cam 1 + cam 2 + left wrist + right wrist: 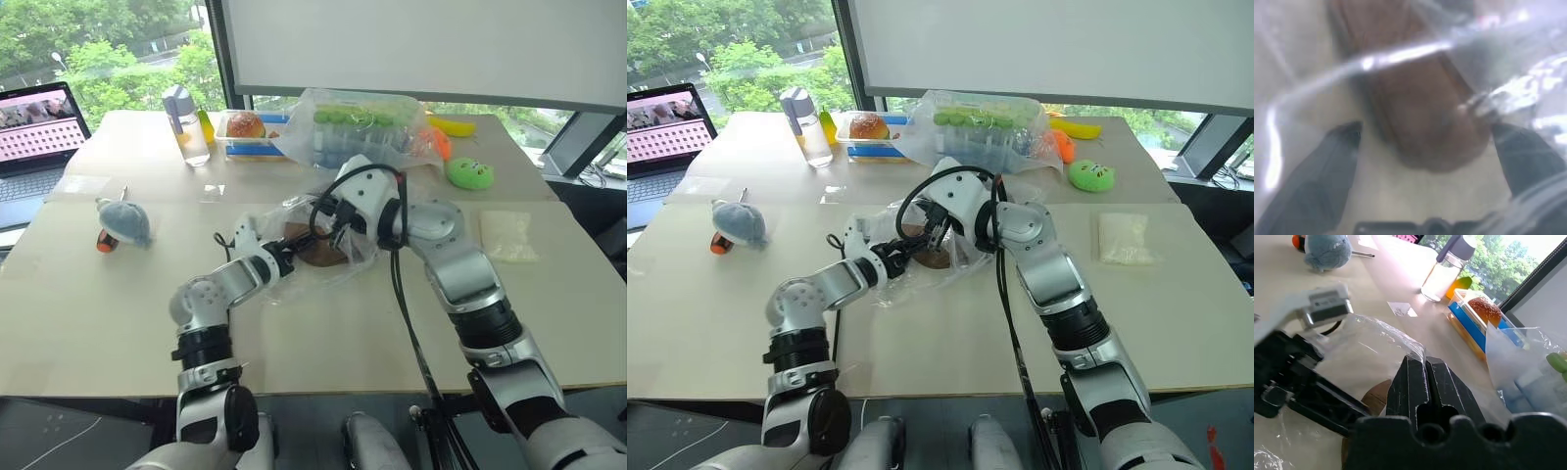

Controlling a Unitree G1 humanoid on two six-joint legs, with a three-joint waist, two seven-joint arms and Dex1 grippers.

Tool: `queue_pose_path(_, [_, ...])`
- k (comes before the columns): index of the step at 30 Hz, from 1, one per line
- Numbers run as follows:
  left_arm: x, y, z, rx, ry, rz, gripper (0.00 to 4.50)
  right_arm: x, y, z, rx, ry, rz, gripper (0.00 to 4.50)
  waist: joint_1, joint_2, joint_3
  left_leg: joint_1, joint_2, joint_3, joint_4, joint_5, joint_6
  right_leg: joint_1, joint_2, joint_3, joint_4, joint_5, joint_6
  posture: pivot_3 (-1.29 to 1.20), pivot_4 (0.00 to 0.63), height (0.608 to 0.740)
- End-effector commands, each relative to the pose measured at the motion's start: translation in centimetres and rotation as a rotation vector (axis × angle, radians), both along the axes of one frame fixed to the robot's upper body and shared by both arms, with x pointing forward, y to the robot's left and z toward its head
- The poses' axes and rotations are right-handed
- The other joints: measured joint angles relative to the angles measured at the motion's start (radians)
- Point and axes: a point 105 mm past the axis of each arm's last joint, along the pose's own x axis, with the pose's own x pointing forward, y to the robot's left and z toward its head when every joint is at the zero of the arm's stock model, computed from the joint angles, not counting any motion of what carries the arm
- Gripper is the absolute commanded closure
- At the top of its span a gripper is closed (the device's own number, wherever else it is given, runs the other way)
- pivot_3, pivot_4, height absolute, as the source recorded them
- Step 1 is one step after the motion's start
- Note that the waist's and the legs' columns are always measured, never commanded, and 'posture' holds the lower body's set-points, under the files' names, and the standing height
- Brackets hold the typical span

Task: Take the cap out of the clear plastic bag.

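The dark-brown cap (319, 256) lies on the table inside the clear plastic bag (1376, 340). My right gripper (1425, 363) is shut on a fold of the bag's upper film and holds it up above the cap. My left gripper (287, 257) is low at the bag's mouth, open, pointing at the cap. In the left wrist view its two fingers (1339, 147) stand wide on either side of the cap's (1420, 112) near end, with crinkled film crossing the picture. I cannot tell whether the fingers touch the cap.
A blue-grey plush toy (124, 220) lies to the left. At the back stand a bottle (186, 125), a food box with a bun (247, 127) and a bulging clear bag (358, 127). A laptop (34, 137), a green toy (470, 173) and a white packet (507, 235) sit further out.
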Motion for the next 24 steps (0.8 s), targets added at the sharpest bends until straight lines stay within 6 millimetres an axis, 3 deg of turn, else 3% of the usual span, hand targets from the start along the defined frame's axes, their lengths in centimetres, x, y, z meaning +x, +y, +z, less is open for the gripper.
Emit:
queue_pose_path(1, [0.9,-0.9,-2.0,0.025,0.061,0.020,0.00,-0.8,0.3,1.8,0.018,-0.055,0.022,4.47,0.000,0.000,0.000,0.000,0.000,0.000,0.000,0.000,0.000,0.000,0.000,0.000,0.000,0.000,0.000,0.00,0.150,0.740])
queue_pose_path(2, [1.1,-0.9,-2.2,0.022,0.067,0.029,0.00,-0.8,0.2,1.9,0.017,-0.055,0.022,4.47,0.000,0.000,0.000,0.000,0.000,0.000,0.000,0.000,0.000,0.000,0.000,0.000,0.000,0.000,0.000,0.00,0.150,0.740])
queue_pose_path(5, [1.5,-2.2,-1.8,0.000,0.025,-0.010,0.71,-0.8,0.0,2.0,0.017,-0.055,0.014,4.50,-0.003,0.000,0.000,0.001,0.000,0.000,-0.001,0.000,0.000,0.000,0.000,0.000,0.001,0.000,0.000,0.00,0.150,0.740])
queue_pose_path(11, [0.4,-3.1,-1.1,-0.030,-0.011,-0.097,2.81,-0.1,-1.1,1.6,-0.019,-0.079,-0.051,4.50,-0.003,0.000,0.000,0.000,0.000,0.000,-0.001,0.000,0.000,-0.001,0.000,0.000,-0.001,0.000,0.000,0.00,0.150,0.740])
queue_pose_path(15, [-2.6,-2.8,0.3,-0.060,-0.044,-0.229,4.29,1.0,-2.1,1.0,-0.063,-0.122,-0.104,4.50,-0.012,0.000,0.000,-0.001,0.000,0.000,-0.001,0.000,0.000,-0.002,0.000,0.000,0.000,0.000,0.000,0.00,0.150,0.740])
queue_pose_path(16, [-3.6,-2.4,0.7,-0.058,-0.058,-0.262,4.49,1.3,-2.3,0.8,-0.073,-0.133,-0.111,4.50,-0.014,0.000,0.000,-0.001,0.001,0.000,-0.002,0.000,0.000,-0.002,0.000,0.001,0.000,0.000,0.000,0.00,0.150,0.740])
queue_pose_path(24, [-8.4,1.2,5.1,-0.004,-0.218,-0.377,4.49,2.6,-1.6,-1.4,-0.148,-0.165,-0.068,4.50,-0.031,0.000,0.000,0.000,0.001,0.000,-0.002,0.000,0.000,-0.002,0.001,0.001,0.001,0.000,0.000,0.00,0.150,0.740])
